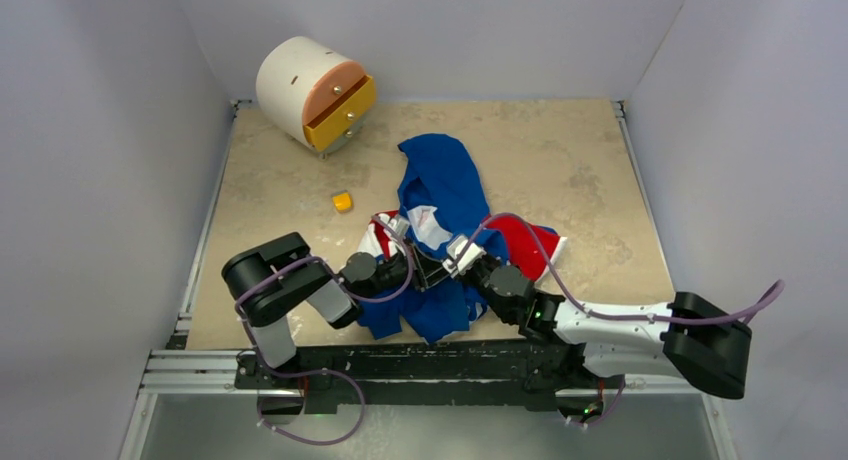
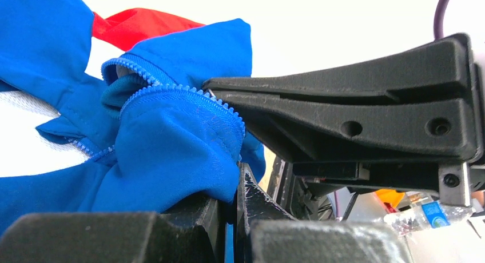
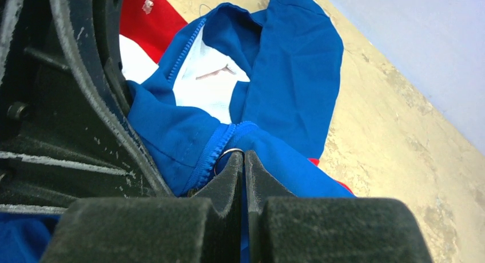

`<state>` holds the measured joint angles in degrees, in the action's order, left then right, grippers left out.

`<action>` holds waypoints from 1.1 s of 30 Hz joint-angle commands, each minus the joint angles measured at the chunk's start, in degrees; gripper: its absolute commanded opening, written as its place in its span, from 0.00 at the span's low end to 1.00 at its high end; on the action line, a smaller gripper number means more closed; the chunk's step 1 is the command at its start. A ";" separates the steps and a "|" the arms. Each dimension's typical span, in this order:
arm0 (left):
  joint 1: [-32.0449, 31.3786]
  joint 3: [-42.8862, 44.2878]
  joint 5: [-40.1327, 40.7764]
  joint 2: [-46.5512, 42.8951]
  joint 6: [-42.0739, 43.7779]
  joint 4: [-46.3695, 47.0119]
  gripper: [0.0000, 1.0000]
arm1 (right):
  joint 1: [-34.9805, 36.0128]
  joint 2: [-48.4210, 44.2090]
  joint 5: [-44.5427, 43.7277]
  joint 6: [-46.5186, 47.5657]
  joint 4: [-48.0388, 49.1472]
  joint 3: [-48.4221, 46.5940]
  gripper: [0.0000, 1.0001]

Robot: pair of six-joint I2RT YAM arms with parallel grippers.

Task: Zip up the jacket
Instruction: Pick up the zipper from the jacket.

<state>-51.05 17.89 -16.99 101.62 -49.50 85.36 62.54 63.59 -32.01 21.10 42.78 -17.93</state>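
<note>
Top external view: jacket (image 1: 440, 195) lies crumpled on the table (image 1: 590, 150), centre of frame, a blue part stretching toward the top and red and white panels at lower right. Both arms reach in from the bottom edge and meet over the jacket's near part. Left pincer (image 1: 428, 268) and right pincer (image 1: 452, 265) sit tip to tip, just beside each other. Small yellow block (image 1: 343, 201) lies left of the jacket, apart from it. White round drawer unit (image 1: 315, 90) with a yellow drawer front stands at upper left.

Left wrist view: left pincer (image 2: 235, 183) is closed, a fold of blue jacket (image 2: 171, 154) pinched between its fingers and the zipper teeth (image 2: 171, 90) running along the fold's top. The right pincer's black fingers (image 2: 354, 97) fill the right half of the frame, tips touching that zipper edge.

Right wrist view: right pincer (image 3: 244, 160) is closed on the jacket (image 3: 286, 63) at the zipper line, with a small metal ring (image 3: 227, 153) right at the tips. A white panel (image 3: 206, 86) shows above.
</note>
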 commanded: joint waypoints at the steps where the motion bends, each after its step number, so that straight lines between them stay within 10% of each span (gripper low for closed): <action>1: -4.72 -2.52 -14.20 0.96 1.33 -9.92 0.00 | -4.64 -3.07 -11.79 1.71 6.00 -6.09 0.00; 10: -5.47 -1.34 -14.32 1.85 2.51 -14.14 0.00 | -7.04 -5.15 -10.63 -4.56 -9.45 -11.09 0.00; 17: -5.55 -1.76 -12.71 1.40 2.47 -14.91 0.00 | -7.34 -12.18 7.44 -4.40 -21.88 -11.14 0.00; 33: -5.55 -1.62 -12.60 1.59 2.39 -15.72 0.00 | -7.26 -12.97 25.52 5.44 -19.54 -3.54 0.02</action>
<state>-54.89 18.09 -23.05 101.73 -47.35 76.18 56.49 48.47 -4.08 23.20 11.03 -21.02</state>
